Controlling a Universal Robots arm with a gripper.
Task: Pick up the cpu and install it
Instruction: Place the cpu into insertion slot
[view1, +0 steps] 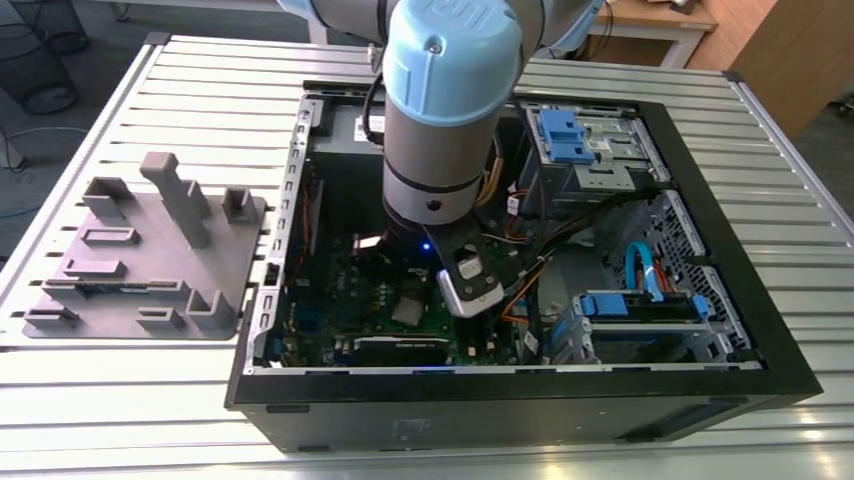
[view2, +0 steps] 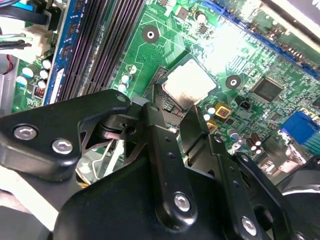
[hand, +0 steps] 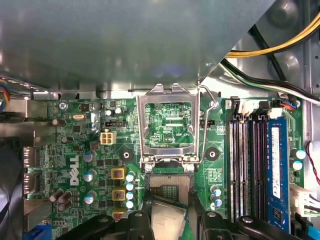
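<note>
Starting on the exterior view's left: the grey holder tray (view1: 134, 250) sits on the slatted table (view1: 801, 230), just beside the open computer case (view1: 747, 330). In the middle, the arm (view1: 447, 90) reaches straight down into the case, over the green motherboard (hand: 75, 150).

And there's the prize! In the second wrist view the gripper (view2: 175, 111) has its black fingers (view2: 156, 107) pinched on the cpu (view2: 190, 86), silvery top up, gripped by its edges and hanging low over the board. In the first wrist view the chip sits between the fingertips, just short of the socket bed (hand: 169, 186), while the metal load frame (hand: 167, 125) stands swung open beyond it. The memory slots (hand: 250, 160) run alongside, well clear. Over on the exterior view's right, the blue drive bays (view1: 574, 135) are out of the way.

This looks like the placing stage. Doing it well means keeping the chip flat, squaring its corners to the socket outline, going straight down without sliding across the contacts, and keeping the fingertips off the raised frame.
</note>
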